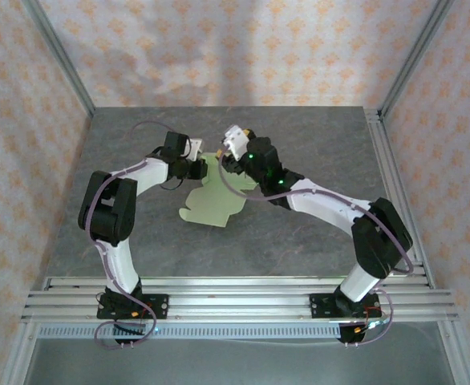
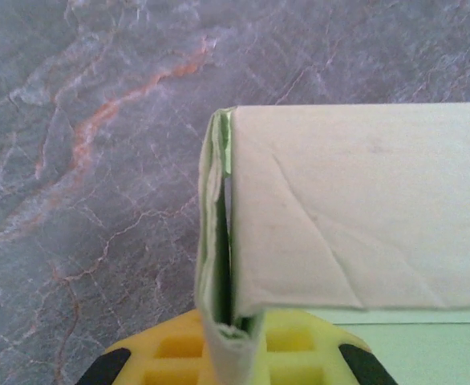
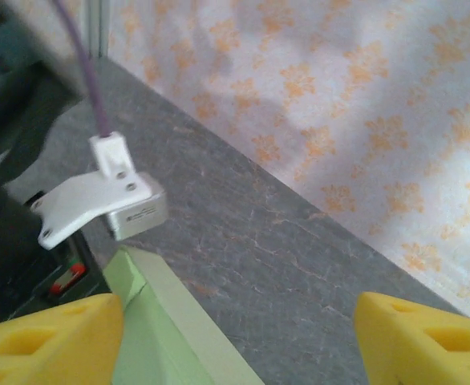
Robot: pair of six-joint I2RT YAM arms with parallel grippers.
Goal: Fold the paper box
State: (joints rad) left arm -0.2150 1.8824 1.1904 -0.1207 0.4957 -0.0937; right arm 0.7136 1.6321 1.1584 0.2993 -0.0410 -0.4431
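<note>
Overhead view of a grey, marble-patterned desk [image 1: 315, 241], veined with pale and rust-coloured lines. Enclosed at the back and on both sides by walls [image 1: 219, 48] papered in cream with a repeating orange floral motif. Slim metal posts [image 1: 58, 56] rising at the back corners. A metal track [image 1: 391, 176] along the right edge. Ribbed aluminium rails [image 1: 235, 293] across the near edge, carrying the bases of both arms.

Near the middle of the desk, slightly toward the back: the paper box [image 1: 211, 200], a pale green die-cut card, mostly flat on the surface, with rounded tabs toward the near left.

At the card's far-left edge, the left pincer [image 1: 195, 167]. From the left wrist camera: yellow fingers [image 2: 299, 353] closed together, gripping a folded-up flap of the paper box [image 2: 363, 208]. Doubled card edge upright off the grey surface. Creased pale panel stretching away to the right.

Just beside it, above the card's far end, the right pincer [image 1: 225, 159]. From the right wrist camera: yellow fingers [image 3: 50, 337] spread wide apart, gripping nothing, clear of the paper box [image 3: 163, 337] at lower left. Beyond them, grey desk meeting the patterned wall. Close by, a white camera mount [image 3: 99, 200] on the left arm.
</note>
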